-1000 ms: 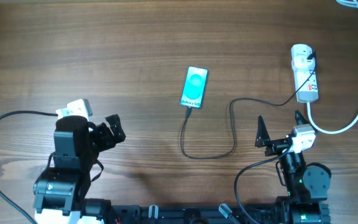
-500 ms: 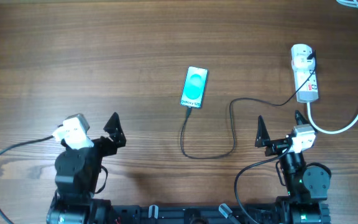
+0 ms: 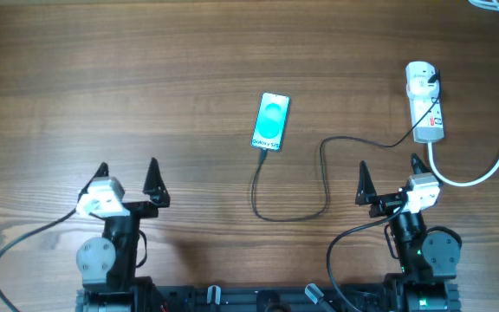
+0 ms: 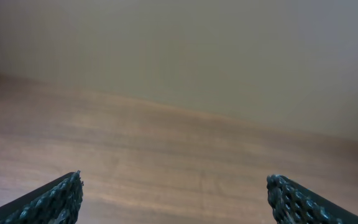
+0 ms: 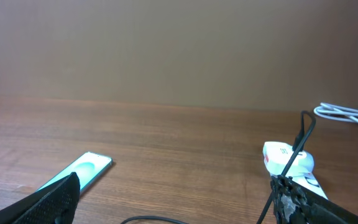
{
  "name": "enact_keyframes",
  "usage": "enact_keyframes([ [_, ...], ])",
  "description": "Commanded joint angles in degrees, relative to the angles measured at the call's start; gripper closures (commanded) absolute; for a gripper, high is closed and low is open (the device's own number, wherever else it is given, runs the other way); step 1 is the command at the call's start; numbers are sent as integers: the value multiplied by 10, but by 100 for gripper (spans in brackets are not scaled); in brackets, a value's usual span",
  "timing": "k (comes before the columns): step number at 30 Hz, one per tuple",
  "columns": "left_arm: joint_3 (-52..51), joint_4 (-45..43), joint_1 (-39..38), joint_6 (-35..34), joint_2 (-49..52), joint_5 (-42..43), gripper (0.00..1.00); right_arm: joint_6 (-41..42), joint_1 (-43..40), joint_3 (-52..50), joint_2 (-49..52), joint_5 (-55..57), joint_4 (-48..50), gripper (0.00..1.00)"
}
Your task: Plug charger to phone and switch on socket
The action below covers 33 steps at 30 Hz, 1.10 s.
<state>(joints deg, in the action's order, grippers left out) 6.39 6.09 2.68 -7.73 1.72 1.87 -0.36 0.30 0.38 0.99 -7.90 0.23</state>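
The phone (image 3: 271, 121) lies flat at the table's middle, cyan screen up, and shows in the right wrist view (image 5: 82, 171). The thin black charger cable (image 3: 323, 173) runs from the phone's near end in a loop to the plug in the white socket (image 3: 424, 113) at the right. The socket also shows in the right wrist view (image 5: 289, 158). My left gripper (image 3: 126, 180) is open and empty at the near left; its view (image 4: 174, 196) shows only bare wood and the wall behind. My right gripper (image 3: 388, 180) is open and empty, just near of the socket, with the cable beyond its right finger (image 5: 166, 202).
A thick white cord (image 3: 483, 165) leaves the socket's near end and curves up the right edge of the table. It shows at the far right in the right wrist view (image 5: 350, 115). A plain wall stands behind the table.
My left arm has turned, so its open fingers now point straight away. The right arm, phone, cable and socket have not moved.
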Motion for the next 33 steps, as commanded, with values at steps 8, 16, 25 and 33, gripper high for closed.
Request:
enact_keyframes([
  [8, -61, -102, 30, 16, -16, 43, 0, -10, 2, -1, -6, -2, 2, 0],
  [16, -61, -44, 30, 85, -16, 34, 0, -10, 2, -1, -6, -2, 2, 0],
  [25, -61, -17, 30, 86, -16, 0, 0, -10, 2, -1, -6, -2, 2, 0],
  [33, -61, -16, 29, 56, -16, -4, 0, -10, 2, -1, -6, -2, 2, 0],
])
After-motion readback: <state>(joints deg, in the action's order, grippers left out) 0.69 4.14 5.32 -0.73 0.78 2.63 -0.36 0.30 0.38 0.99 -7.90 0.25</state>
